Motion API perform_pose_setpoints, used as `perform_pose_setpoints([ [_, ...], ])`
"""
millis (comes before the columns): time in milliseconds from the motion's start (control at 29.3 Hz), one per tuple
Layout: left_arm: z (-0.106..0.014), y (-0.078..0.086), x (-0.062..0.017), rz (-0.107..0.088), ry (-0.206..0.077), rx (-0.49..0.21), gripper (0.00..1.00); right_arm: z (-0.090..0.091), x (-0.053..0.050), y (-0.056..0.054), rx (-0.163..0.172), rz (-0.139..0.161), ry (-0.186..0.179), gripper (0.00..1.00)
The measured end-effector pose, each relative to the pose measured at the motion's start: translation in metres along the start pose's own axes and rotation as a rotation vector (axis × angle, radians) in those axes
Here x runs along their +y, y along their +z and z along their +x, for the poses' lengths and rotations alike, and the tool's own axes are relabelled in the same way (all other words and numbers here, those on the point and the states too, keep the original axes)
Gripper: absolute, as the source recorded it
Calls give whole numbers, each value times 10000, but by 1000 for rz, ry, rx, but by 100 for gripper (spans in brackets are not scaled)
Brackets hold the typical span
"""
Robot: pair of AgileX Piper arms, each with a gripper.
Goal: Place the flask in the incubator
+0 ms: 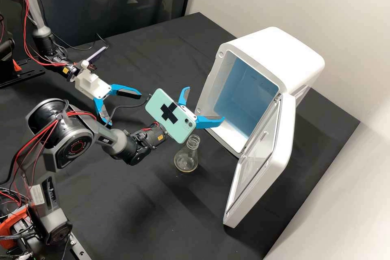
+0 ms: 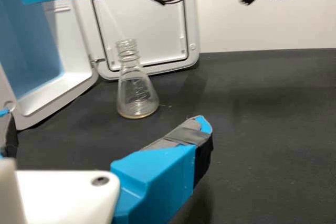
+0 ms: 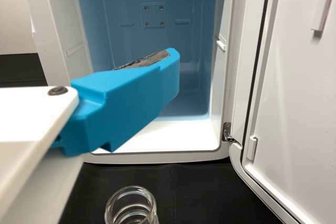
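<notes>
A clear, empty conical flask stands upright on the black bench in front of the open white incubator. The incubator's blue chamber is empty and its door hangs wide open. My right gripper hovers open just above the flask and before the chamber mouth. The flask's neck lies below one of its blue fingers. My left gripper is open farther back, away from the incubator, holding nothing and facing the flask.
A mint-green phone with a black cross is mounted on the right arm's wrist. The open door stands beside the flask. Red cables run along both arms. Bare black bench lies in front.
</notes>
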Motion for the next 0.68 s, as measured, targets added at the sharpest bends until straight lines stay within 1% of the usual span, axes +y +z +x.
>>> perform_pose_setpoints([
  [34,-3,-12,1,-11,-1,0,100,0,0,0,0,0,0,100],
  [137,-12,-44,3,-32,-3,-2,100,0,0,0,0,0,0,100],
  [171,-15,-47,2,-44,-5,-9,100,0,0,0,0,0,0,100],
  [273,-18,-40,-1,-56,-11,-25,100,0,0,0,0,0,0,100],
  [376,-21,-32,-6,-45,-18,-44,100,0,0,0,0,0,0,100],
  [478,-29,-28,20,-39,-10,-49,100,0,0,0,0,0,0,100],
  [615,-44,-11,72,-49,6,-61,100,0,2,-2,2,0,2,100],
  [649,-51,-2,95,-47,13,-66,100,0,2,-2,2,0,2,100],
  [684,-53,5,98,-44,13,-73,100,0,2,-2,2,0,2,100],
])
